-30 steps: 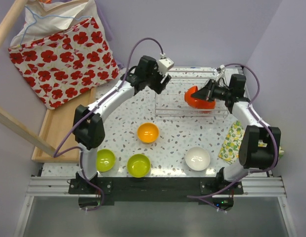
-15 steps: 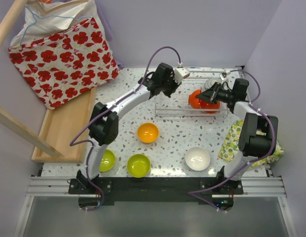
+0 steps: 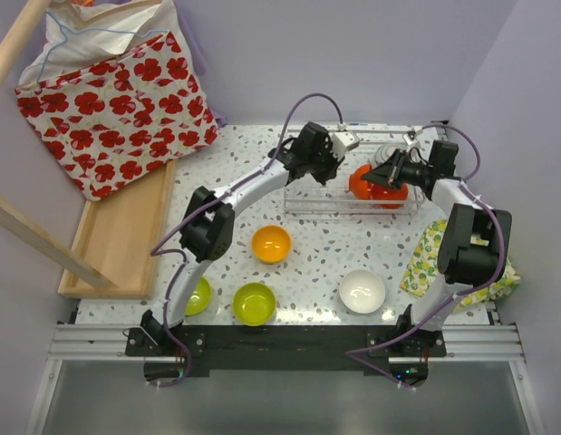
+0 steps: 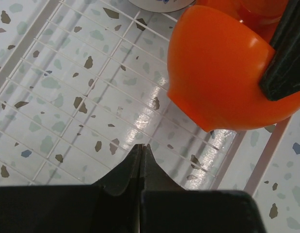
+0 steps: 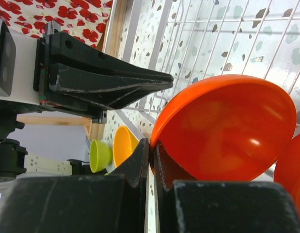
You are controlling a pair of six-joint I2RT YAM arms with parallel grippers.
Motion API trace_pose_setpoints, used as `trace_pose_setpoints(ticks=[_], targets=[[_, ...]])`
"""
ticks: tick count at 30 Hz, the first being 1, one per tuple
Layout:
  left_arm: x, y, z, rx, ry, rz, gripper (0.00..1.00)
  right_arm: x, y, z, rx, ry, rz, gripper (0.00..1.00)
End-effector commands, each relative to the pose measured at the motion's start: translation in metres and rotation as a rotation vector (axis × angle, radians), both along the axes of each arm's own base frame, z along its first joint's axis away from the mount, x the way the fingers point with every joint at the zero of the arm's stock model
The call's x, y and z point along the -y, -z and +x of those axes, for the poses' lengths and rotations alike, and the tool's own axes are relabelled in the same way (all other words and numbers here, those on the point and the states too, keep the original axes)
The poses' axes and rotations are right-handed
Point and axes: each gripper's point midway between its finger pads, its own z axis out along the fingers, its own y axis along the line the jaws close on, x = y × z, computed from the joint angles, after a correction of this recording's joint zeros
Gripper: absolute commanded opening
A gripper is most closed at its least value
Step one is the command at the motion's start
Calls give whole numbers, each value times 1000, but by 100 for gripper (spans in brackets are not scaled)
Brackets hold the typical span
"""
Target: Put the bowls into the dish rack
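Speckled table [image 3: 334,254], wire rack at the back, bowls to load.
Biggest piece on it is the rack [image 3: 307,201]. Low inside its right end, the right gripper [image 5: 150,145] is pinched tight on the rim of a red-orange bowl [image 5: 227,131], holding it tipped on edge. The left gripper [image 4: 141,151] hangs just beside that bowl over the rack floor, fingers pressed together on nothing. Out front on the table sit a white bowl [image 3: 362,291], an orange-yellow bowl [image 3: 271,243], one lime green bowl [image 3: 254,303] and a second lime green bowl [image 3: 197,295]. To me they look light, stiff and glossy, likely slippery, so I'd take each by the rim, one finger inside and one outside.
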Motion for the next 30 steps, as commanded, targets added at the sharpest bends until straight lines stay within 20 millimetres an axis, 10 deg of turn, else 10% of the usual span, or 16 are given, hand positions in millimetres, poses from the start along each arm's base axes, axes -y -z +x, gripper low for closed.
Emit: trace_pose_setpoints(ticks=[1, 17, 30], targets=[[32, -31, -2, 38, 48, -118, 0, 5, -7, 3, 19, -18, -19, 0], [64, -16, -26, -9, 101, -146, 0, 25, 10, -7, -7, -22, -135, 13], [92, -14, -31, 1, 129, -198, 0, 90, -4, -25, 56, 67, -362, 29]])
